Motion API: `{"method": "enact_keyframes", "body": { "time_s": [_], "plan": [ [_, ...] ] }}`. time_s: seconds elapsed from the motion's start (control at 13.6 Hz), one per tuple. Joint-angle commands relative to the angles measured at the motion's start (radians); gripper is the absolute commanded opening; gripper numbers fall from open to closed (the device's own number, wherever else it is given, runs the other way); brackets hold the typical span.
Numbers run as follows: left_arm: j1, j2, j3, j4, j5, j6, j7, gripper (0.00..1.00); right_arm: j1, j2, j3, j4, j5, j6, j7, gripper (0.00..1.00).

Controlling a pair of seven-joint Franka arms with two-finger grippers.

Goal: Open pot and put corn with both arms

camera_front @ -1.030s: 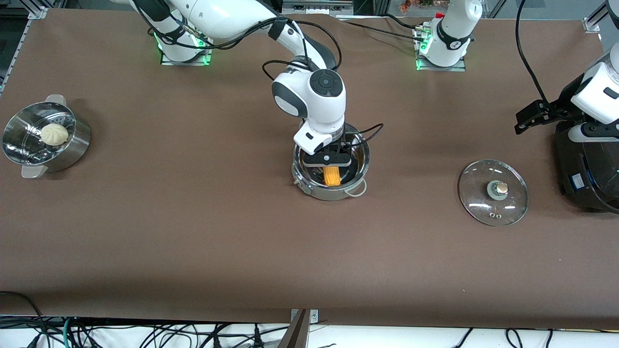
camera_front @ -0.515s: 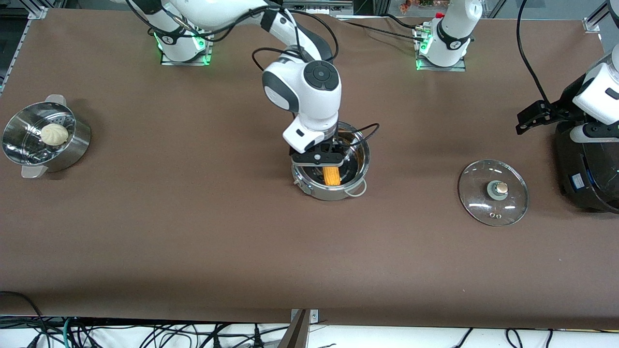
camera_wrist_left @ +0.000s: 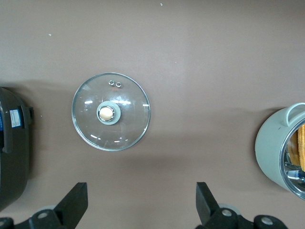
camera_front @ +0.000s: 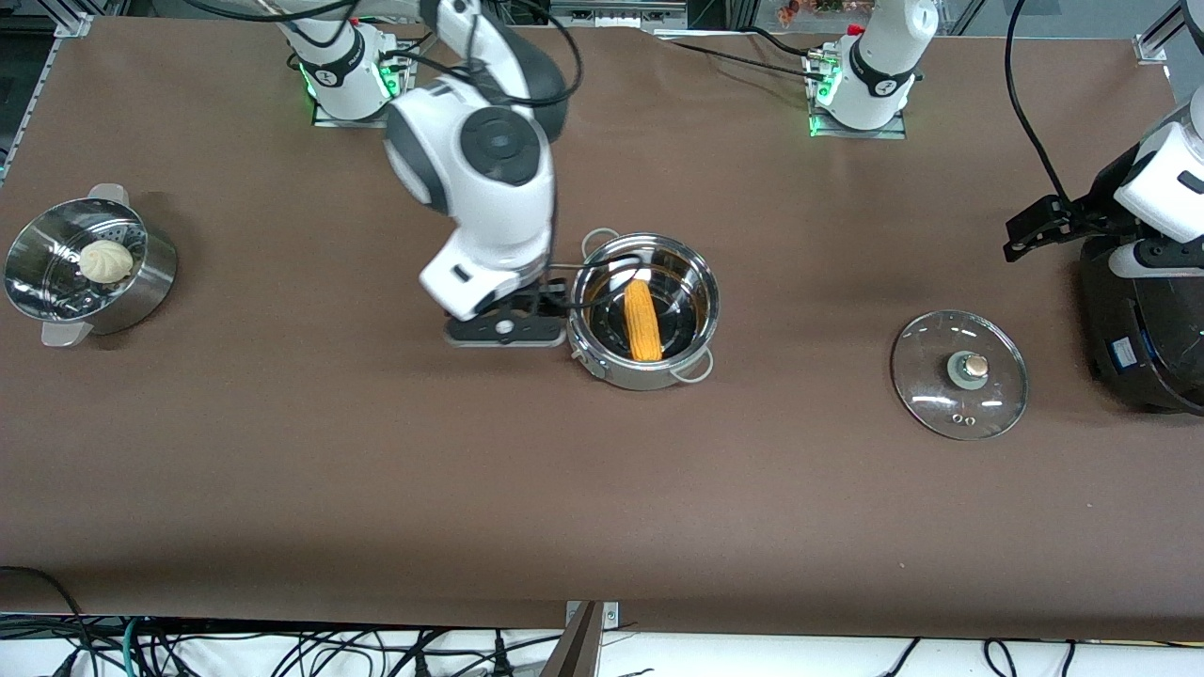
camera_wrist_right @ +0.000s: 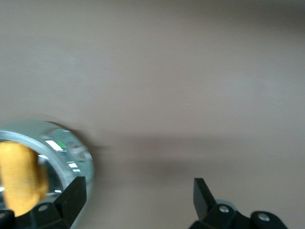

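The shiny steel pot stands open at mid-table. The yellow-orange corn lies inside it. My right gripper is open and empty, just beside the pot toward the right arm's end. The right wrist view shows the pot's rim and the corn beside my open right gripper. The glass lid with a tan knob lies flat on the table toward the left arm's end. My left gripper waits, open and empty. The left wrist view shows my left gripper, the lid and the pot.
A perforated steamer bowl with a pale bun stands at the right arm's end. A big black cooker stands at the left arm's end, next to the lid; it also shows in the left wrist view.
My right gripper has come up out of the pot and moved toward the right arm's end, leaving the corn in the pot. The left arm has not moved.
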Motion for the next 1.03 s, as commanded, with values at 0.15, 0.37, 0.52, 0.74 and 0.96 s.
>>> {"method": "enact_keyframes", "body": {
  "time_s": [0.15,0.37,0.52,0.74,0.96],
  "plan": [
    [0.001,0.013,0.002,0.03,0.02,-0.027,-0.005,1.0,-0.156,-0.054,0.002,-0.021,0.026,-0.06,-0.067,1.0],
    [0.001,0.017,0.002,0.031,0.02,-0.032,0.001,1.0,-0.248,-0.064,0.001,-0.021,0.028,-0.092,-0.133,1.0],
    [-0.002,0.016,0.002,0.031,0.02,-0.032,0.001,1.0,-0.356,-0.103,0.005,-0.025,0.099,-0.106,-0.261,1.0],
    [-0.011,0.016,-0.001,0.033,0.022,-0.033,-0.002,1.0,-0.484,-0.181,0.004,-0.093,0.199,-0.115,-0.377,1.0],
    [-0.007,0.016,-0.001,0.033,0.022,-0.033,-0.001,1.0,-0.532,-0.268,0.002,-0.172,0.201,-0.114,-0.379,1.0]
  ]
}}
